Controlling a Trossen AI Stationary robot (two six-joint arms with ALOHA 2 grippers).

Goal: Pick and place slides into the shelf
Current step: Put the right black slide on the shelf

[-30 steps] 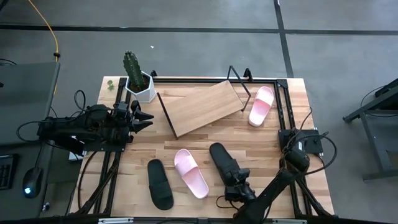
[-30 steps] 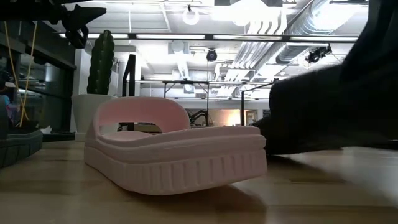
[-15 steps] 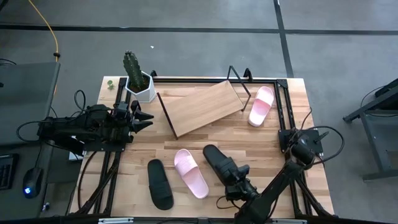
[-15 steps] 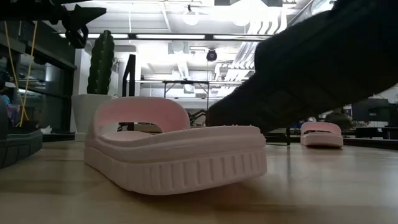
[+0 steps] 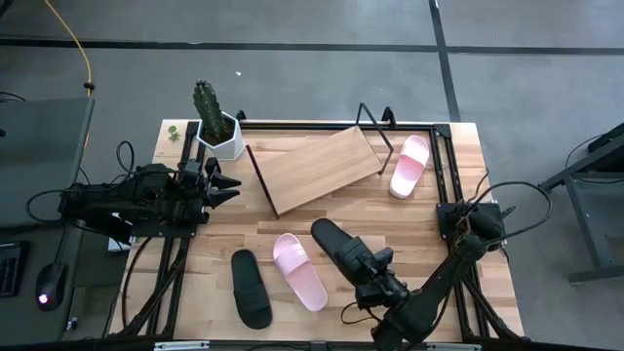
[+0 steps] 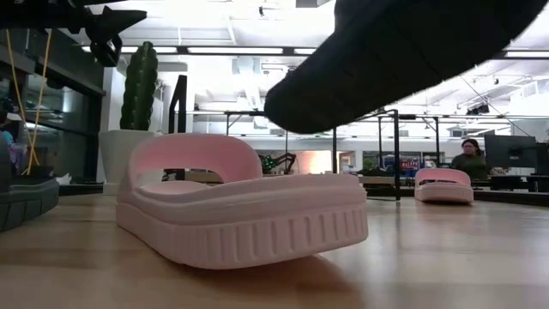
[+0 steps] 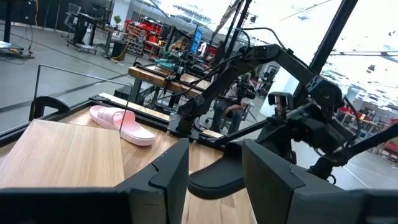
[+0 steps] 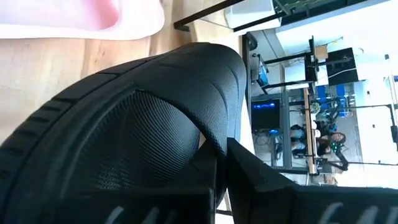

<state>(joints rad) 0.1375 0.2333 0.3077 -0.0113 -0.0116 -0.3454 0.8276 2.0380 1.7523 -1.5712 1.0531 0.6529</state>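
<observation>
My right gripper [image 5: 375,275] is shut on a black slide [image 5: 336,250], held above the near-right part of the table; in the low view this black slide [image 6: 403,51] hangs clear of the wood. A pink slide [image 5: 299,272] and a second black slide [image 5: 251,289] lie flat on their soles near the table's near edge. Another pink slide [image 5: 409,165] lies right of the shelf [image 5: 314,168], a slanted light wood board on a black wire frame. My left gripper [image 5: 226,187] waits open at the table's left side, level, pointing right. My right gripper holds the black slide at its near-right end, by the strap [image 8: 130,118], coming slantwise from the near-right side. One dark finger [image 8: 261,180] lies against the strap's edge; the other is hidden by the slide. The slide is lifted clear, with its free end [image 5: 317,230] toward the shelf.
A potted cactus [image 5: 211,119] stands at the far-left corner beside the shelf. Black frame rails [image 5: 444,166] run along the table's far and right sides. Bare wood lies between the shelf and the slides. A person [image 6: 468,158] sits in the room far behind.
My right gripper has risen and moved toward the shelf, carrying the black slide. The slide has come off the table and is now lifted clear, with its free end shifted toward the far-left. The other slides have stayed where they were.
</observation>
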